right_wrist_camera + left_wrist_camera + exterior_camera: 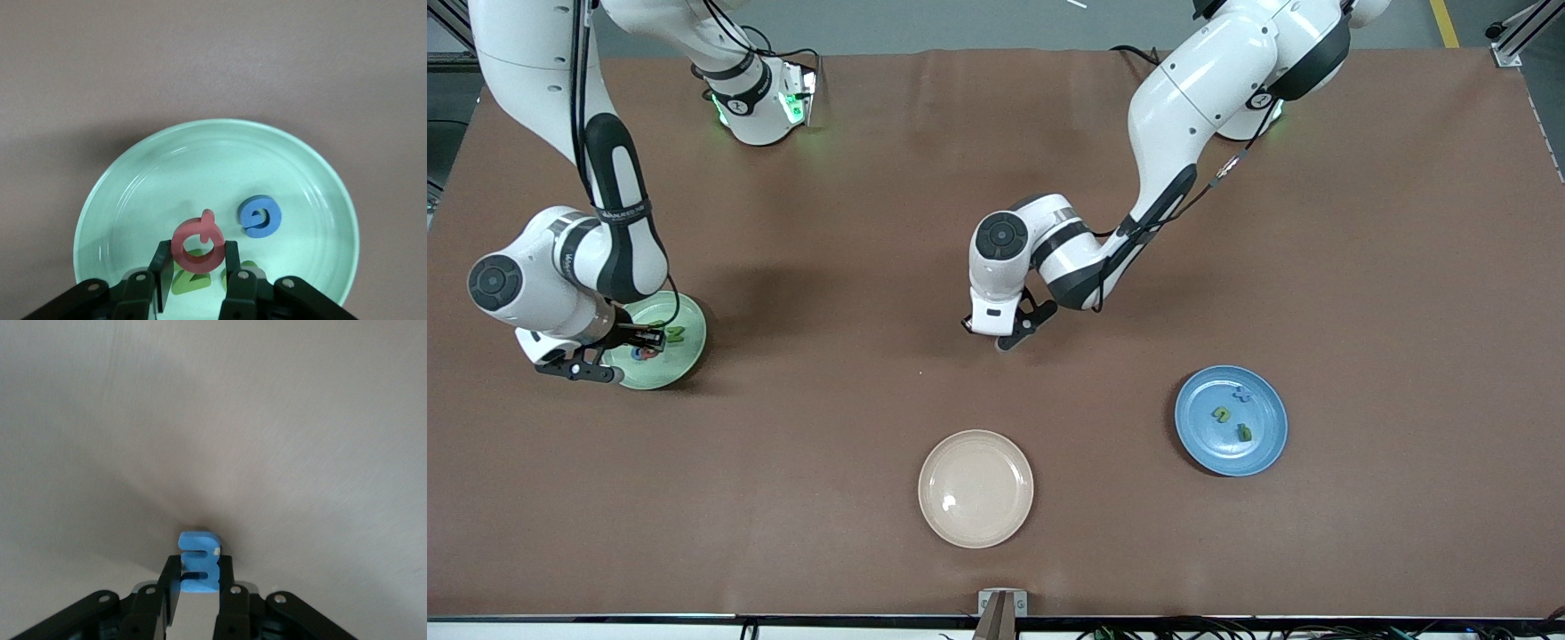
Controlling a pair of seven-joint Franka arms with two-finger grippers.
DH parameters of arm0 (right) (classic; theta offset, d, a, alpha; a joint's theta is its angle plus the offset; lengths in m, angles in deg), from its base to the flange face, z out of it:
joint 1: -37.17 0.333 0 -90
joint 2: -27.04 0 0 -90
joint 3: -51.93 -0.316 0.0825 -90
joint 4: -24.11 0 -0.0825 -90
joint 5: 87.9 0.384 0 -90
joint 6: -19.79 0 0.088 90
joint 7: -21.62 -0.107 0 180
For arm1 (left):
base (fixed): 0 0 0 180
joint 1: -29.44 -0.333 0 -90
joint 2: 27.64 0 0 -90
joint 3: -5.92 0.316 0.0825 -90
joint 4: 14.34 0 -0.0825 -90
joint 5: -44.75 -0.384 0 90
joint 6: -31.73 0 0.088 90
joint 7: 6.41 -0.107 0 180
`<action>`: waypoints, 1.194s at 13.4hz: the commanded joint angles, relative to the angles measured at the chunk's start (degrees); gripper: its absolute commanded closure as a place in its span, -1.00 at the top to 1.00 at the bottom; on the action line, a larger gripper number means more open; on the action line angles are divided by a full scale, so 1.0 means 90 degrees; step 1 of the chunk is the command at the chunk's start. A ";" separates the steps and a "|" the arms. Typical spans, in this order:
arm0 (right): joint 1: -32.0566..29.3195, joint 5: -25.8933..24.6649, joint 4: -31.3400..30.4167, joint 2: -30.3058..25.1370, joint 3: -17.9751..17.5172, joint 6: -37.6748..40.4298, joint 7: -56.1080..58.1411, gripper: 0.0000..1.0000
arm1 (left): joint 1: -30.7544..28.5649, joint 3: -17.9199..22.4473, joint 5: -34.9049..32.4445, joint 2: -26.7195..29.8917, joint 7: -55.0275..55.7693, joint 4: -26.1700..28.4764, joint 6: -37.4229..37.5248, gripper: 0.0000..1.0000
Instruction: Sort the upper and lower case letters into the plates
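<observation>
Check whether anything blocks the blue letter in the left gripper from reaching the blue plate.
Nothing visible does. The left gripper holds the blue letter over bare table, and only open tabletop lies between it and the blue plate.

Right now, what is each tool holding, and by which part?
The left tool pinches a blue letter by its outer edges, low over the table. The right tool grips a red letter by its ring over the green plate.

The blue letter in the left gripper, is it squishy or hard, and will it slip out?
The blue letter looks thick and blocky, probably foam or wood, so likely light. The left gripper pinches its outer edges, so it probably won't slip. It shows no bending, so it seems stiff.
</observation>
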 commanded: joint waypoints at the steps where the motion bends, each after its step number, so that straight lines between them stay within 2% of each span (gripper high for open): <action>1: -0.0587 0.0197 -0.0057 0.0018 -0.0607 -0.0241 0.0088 -0.72 | -0.0481 0.0073 -0.0042 0.0470 -0.0375 -0.0042 0.0470 -1.00; 4: -0.0706 0.0208 0.0001 0.0096 -0.0697 -0.0251 0.0147 -0.68 | -0.1213 0.0073 -0.0042 0.1046 -0.1662 0.0016 0.1348 -1.00; 6: -0.0745 0.0208 0.0021 0.0097 -0.0697 -0.0251 0.0147 -0.62 | -0.1828 0.0073 -0.0042 0.1232 -0.2580 0.0055 0.1594 -1.00; 7: -0.0736 0.0208 0.0050 0.0097 -0.0697 -0.0222 0.0147 -0.21 | -0.2140 0.0073 -0.0042 0.1252 -0.3020 0.0074 0.1604 -1.00; 8: -0.0726 0.0208 0.0099 0.0077 -0.0688 -0.0154 0.0137 0.56 | -0.2443 0.0073 -0.0042 0.1253 -0.3372 0.0094 0.1604 -1.00; 9: -0.0716 0.0208 0.0128 -0.0010 -0.0688 0.0030 0.0128 1.00 | -0.2726 0.0073 -0.0042 0.1243 -0.3782 0.0142 0.1604 -1.00; 14: -0.0648 0.0023 0.1044 -0.1054 -0.0619 0.2469 0.0088 1.00 | -0.3850 0.0082 -0.0042 0.1078 -0.5200 0.0338 0.1478 -0.90; 15: -0.0658 -0.0220 0.1220 -0.1259 -0.0619 0.2792 0.0088 1.00 | -0.3997 0.0082 -0.0042 0.1058 -0.5270 0.0348 0.1468 -0.64; 16: -0.0648 -0.0532 0.1464 -0.1464 -0.0629 0.3124 0.0050 1.00 | -0.4047 0.0082 -0.0042 0.1038 -0.5280 0.0338 0.1477 0.16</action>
